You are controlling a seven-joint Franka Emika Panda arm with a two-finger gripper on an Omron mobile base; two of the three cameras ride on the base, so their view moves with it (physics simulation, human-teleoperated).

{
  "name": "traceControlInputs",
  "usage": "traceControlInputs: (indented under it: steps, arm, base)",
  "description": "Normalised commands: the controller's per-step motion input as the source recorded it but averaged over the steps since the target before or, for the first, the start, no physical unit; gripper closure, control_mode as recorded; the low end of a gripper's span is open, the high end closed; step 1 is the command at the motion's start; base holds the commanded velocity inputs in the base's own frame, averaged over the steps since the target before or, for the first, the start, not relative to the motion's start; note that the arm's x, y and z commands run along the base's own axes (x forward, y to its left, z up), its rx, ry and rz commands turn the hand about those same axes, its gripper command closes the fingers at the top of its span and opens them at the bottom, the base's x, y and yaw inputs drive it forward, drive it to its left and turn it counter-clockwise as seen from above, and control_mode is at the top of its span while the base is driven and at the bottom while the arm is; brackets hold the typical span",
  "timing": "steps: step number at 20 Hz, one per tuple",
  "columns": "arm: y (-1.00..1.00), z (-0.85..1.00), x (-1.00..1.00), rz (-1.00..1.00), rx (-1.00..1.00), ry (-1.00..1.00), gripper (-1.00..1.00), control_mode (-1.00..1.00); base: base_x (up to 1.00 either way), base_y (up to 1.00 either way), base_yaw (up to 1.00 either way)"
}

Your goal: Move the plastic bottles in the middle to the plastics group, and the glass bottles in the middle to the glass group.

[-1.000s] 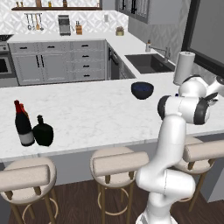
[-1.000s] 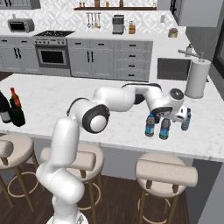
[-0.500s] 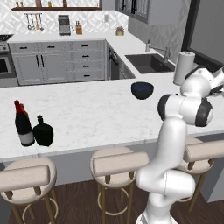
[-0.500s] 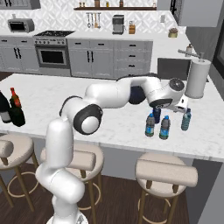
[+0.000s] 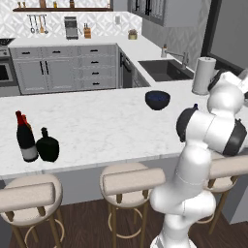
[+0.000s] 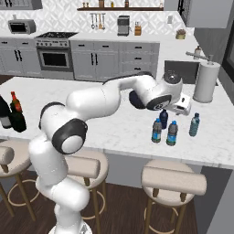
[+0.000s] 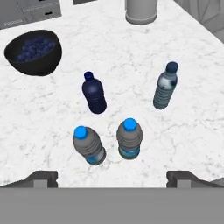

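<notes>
Two small clear water bottles with blue labels (image 7: 89,146) (image 7: 129,138) stand upright side by side on the white marble counter (image 7: 131,52). Just beyond them stand the dark-blue bottle (image 7: 94,92) and the slim teal bottle (image 7: 166,86). My gripper (image 7: 112,179) hovers above the two water bottles, open, with nothing between its fingers. From the right base view the gripper (image 6: 183,109) hangs over the same cluster: water bottles (image 6: 156,130) (image 6: 172,133), dark-blue bottle (image 6: 164,118), teal bottle (image 6: 194,124). At the far left, a squat black bottle (image 5: 47,146) stands beside the red-topped wine bottles (image 5: 25,138).
A dark bowl of blueberries (image 7: 34,51) sits on the counter near the bottles. A paper towel roll (image 6: 204,82) stands behind them, by the sink (image 5: 164,69). Bar stools (image 5: 131,181) line the counter's front edge.
The gripper has opened wider and lifted up and away from the water bottles, which stay standing on the counter.
</notes>
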Motion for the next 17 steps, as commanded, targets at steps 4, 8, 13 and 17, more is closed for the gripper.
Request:
traceControlInputs:
  steps: [4,8,13,17]
  arm:
    - [0.87,0.0,-0.74,-0.06,-0.06,0.0,-1.0,-1.0]
    - [0.78,0.0,-0.93,-0.01,0.0,0.0,-1.0,-1.0]
    - [0.73,0.0,-0.91,-0.07,0.0,0.0,-1.0,-1.0]
    - [0.73,0.01,-0.88,-0.09,0.0,0.02,-1.0,-1.0]
  base:
    - [0.0,0.0,0.0]
    - [0.0,0.0,0.0]
    - [0.0,0.0,0.0]
    - [0.0,0.0,0.0]
